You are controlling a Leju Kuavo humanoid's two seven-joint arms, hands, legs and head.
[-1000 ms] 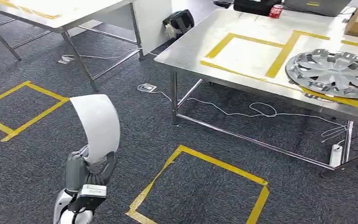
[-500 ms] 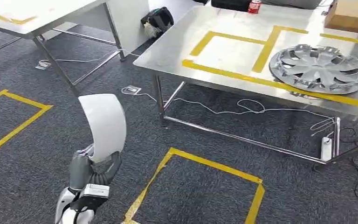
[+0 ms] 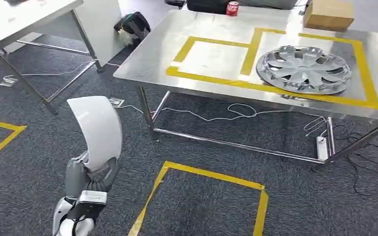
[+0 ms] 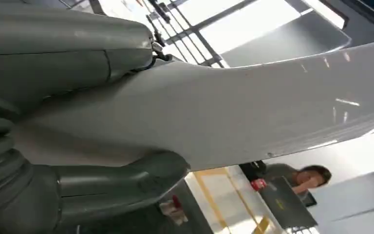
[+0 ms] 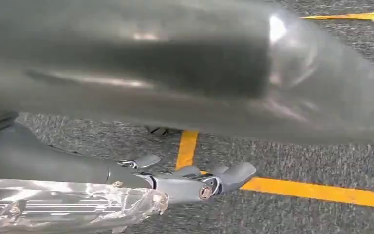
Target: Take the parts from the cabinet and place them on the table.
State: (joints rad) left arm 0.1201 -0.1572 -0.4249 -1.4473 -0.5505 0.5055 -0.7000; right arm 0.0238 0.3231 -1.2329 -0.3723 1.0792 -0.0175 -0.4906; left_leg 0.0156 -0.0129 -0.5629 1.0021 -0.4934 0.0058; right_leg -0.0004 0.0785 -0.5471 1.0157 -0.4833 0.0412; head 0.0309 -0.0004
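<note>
Progress, as I judge it: 1 part, the silver wheel cover [image 3: 303, 69], already lies on the steel table [image 3: 142, 69], inside the right-hand of 2 squares marked out in yellow tape [image 3: 250, 51]; the left-hand square is bare. A 2nd part, a curved white panel [image 3: 96, 132], is not yet delivered. It is well apart from the table, over the dark carpet, standing upright in my left hand [image 3: 89, 178].

Left hand: I read it as closed on the panel's lower end. In the left wrist view the thick grey thumb [image 4: 121, 183] presses 1 face of the white panel [image 4: 233, 122] and the fingers [image 4: 68, 44] lie across the opposite face. The forearm rises from the lower edge of the head view, low and close to my body.

Right hand [image 5: 195, 183]: it hangs low over the carpet, beside a yellow floor line. I cannot tell whether its fingers are spread or curled.

Remaining, in my judgement: close the gap to the table, lift the panel over the edge, set it down.
</note>
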